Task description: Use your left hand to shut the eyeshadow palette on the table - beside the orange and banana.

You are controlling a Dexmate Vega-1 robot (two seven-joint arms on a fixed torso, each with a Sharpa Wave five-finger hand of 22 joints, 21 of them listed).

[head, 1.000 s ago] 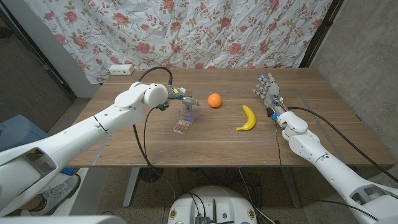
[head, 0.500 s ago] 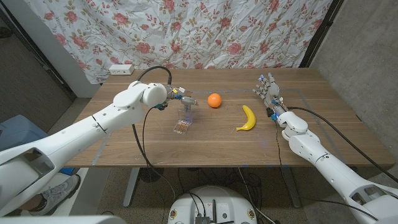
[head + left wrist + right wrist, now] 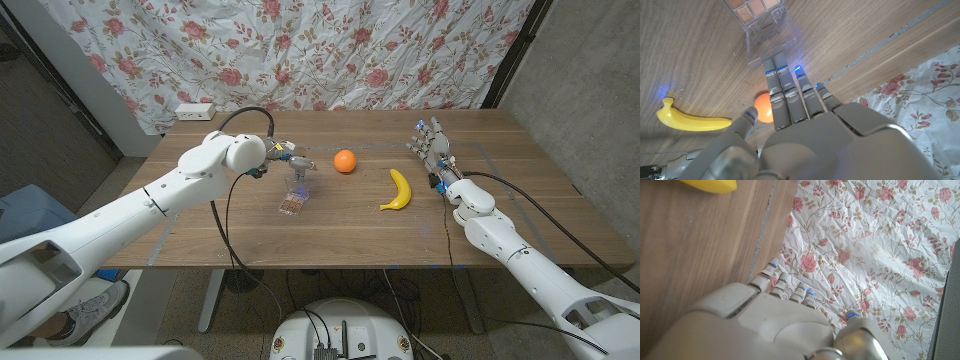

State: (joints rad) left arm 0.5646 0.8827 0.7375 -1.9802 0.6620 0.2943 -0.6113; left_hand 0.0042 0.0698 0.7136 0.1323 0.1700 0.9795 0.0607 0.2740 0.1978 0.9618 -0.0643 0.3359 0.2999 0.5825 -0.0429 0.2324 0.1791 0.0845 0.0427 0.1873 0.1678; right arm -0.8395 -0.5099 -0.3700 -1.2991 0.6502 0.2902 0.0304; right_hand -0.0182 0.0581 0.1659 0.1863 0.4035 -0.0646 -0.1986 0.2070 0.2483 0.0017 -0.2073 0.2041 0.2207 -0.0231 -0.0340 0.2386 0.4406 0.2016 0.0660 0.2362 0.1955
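Our left hand point(image 3: 291, 157), fingers extended and holding nothing, touches the eyeshadow palette's point(image 3: 296, 194) raised lid; orange point(image 3: 344, 161) and banana point(image 3: 397, 190) lie beyond, right hand point(image 3: 432, 148) open.

No writing, label, brand or number can be read anywhere here, not on the eyeshadow palette point(image 3: 294, 198), the white power strip point(image 3: 194, 111) by the flowered cloth point(image 3: 330, 50), or the arms.

Wood table point(image 3: 250, 235) w/ palette point(image 3: 295, 200), orange point(image 3: 345, 161), banana point(image 3: 398, 190)
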